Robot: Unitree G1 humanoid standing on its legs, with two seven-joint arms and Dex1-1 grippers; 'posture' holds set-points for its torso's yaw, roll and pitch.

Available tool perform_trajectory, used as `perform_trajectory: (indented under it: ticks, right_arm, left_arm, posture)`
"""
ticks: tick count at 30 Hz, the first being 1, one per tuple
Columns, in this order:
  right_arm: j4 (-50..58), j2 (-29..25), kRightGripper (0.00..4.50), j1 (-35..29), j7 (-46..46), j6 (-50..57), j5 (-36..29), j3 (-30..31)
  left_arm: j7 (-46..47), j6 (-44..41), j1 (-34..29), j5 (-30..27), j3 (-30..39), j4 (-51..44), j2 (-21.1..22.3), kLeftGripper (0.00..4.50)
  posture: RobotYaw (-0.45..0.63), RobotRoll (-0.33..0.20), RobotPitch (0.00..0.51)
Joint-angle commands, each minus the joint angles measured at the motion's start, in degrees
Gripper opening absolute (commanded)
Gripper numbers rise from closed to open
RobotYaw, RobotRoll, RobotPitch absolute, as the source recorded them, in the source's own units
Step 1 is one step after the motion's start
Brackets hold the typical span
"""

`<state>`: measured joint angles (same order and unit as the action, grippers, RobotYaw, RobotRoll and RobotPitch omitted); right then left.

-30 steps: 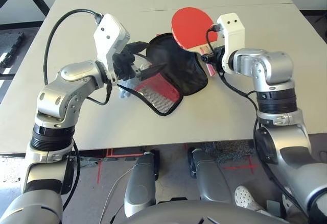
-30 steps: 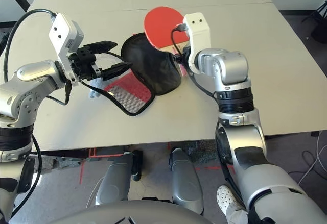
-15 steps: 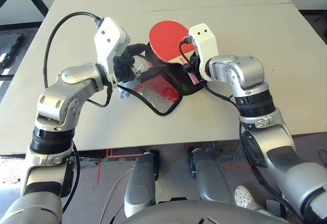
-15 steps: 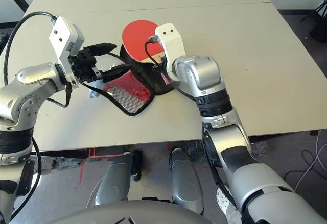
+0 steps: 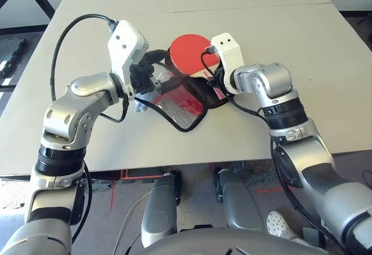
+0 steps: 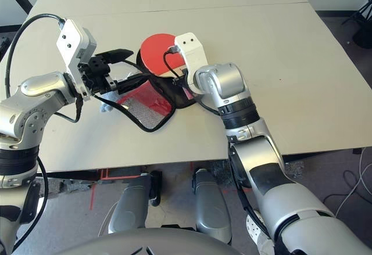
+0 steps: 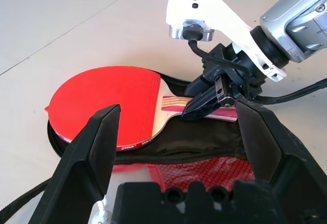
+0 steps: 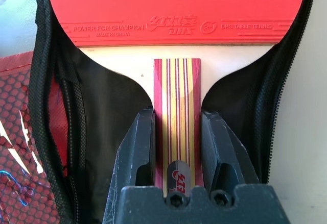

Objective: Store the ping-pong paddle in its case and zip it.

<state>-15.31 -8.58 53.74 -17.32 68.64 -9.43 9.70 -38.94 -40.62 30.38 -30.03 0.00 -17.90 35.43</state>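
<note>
Pale beige surface [image 5: 279, 46] carrying an unzipped case [image 5: 195, 95], dark floor beyond.
Right tool [image 8: 177, 147] clamps the ping-pong paddle [image 5: 189, 50] handle over the case; left tool [image 7: 179, 137] spread apart.

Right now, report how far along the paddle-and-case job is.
Done: the case lies unzipped on the table, flap folded back. In hand: the right gripper is clamped on the handle of the paddle, whose red head lies over the case's black lining; the left gripper stands open beside the case. Left: release the paddle, close the flap, zip up.
</note>
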Motion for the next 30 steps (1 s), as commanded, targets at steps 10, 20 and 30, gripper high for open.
perform_trajectory:
  ticks: [10,20,30]
  right_arm:
    - [0.7,-0.9,3.44,-0.5,-3.3,-1.6,-2.8,-4.0]
    - [6.5,-11.6,4.47,-4.3,-15.5,-1.4,-9.8,-7.2]
    - [5.2,-18.0,4.47,-6.2,-24.3,-9.8,-14.2,-10.8]
  left_arm:
    - [0.4,-0.9,-0.1,0.0,1.1,-1.7,0.7,4.5]
    - [-3.6,-2.8,1.9,-0.5,8.9,-0.6,12.5,4.5]
    - [-8.4,3.3,-8.6,5.6,13.5,7.7,23.2,4.5]
  posture:
    - [0.1,0.0,0.204]
    - [0.12,0.0,0.205]
    - [0.13,0.0,0.205]
